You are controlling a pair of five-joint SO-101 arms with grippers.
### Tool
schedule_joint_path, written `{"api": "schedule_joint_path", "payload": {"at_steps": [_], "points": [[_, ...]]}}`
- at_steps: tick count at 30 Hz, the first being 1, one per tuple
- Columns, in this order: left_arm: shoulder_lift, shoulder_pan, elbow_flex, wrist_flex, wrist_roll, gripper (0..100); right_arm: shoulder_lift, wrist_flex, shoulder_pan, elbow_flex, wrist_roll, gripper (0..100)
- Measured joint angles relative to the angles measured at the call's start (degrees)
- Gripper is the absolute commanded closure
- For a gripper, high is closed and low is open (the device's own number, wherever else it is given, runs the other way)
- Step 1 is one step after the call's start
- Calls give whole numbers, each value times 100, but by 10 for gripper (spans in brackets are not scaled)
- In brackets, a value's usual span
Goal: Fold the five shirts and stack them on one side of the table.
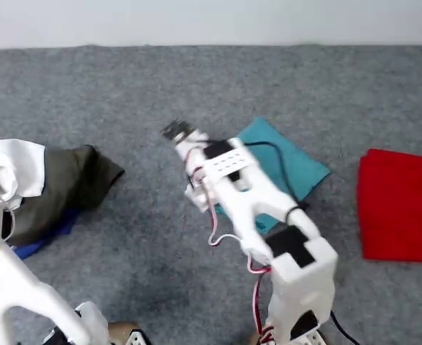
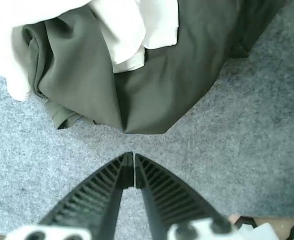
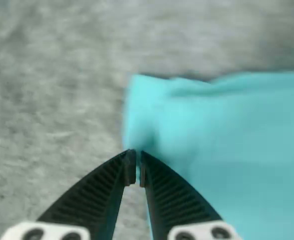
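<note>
A grey, carpet-like table is seen from above, with five shirts spread across it and two white robot arms reaching in from the near edge.

The left gripper is held well above the bare table with its two black ribbed jaws pressed together and nothing between them. Just beyond the jaw tips lies a crumpled olive shirt, not touched by them. A white shirt is bunched on top of it, farther from the tips. In the high view a blue shirt is seen poking out from under this heap.

The right gripper is also drawn shut, its tips set at the very edge of a teal shirt. The teal cloth spreads away from the tips to one side, and bare table lies to the other. Whether a fold of cloth is caught between the jaws cannot be told, as the view is blurred there. Well apart from these jaws, at the far right edge of the table, a red shirt lies flat as a neat rectangle.

The task is judged to be less than half done. The red shirt looks folded, and the teal one looks folded or nearly so. The white, olive and blue shirts are yet to be folded, and no stack has been made, since the red and teal shirts lie apart.
</note>
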Motion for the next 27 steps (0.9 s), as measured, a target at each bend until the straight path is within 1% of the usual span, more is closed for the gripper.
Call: {"api": "schedule_joint_path", "payload": {"at_steps": [5,11,15,19,23,27], "points": [[0,0,0,0,0,983,26,888,35,-738,0,974],[-26,26,0,0,0,983,26,2303,554,-1960,0,974],[-413,229,0,0,0,982,-26,3086,826,-2523,0,974],[-932,624,0,9,0,982,-466,3429,1011,-2593,-18,974],[-1204,897,-9,18,0,982,-1073,3464,1407,-2593,-466,974],[-1275,967,343,18,0,983,-1451,3464,1952,-2593,-1231,969]]}}
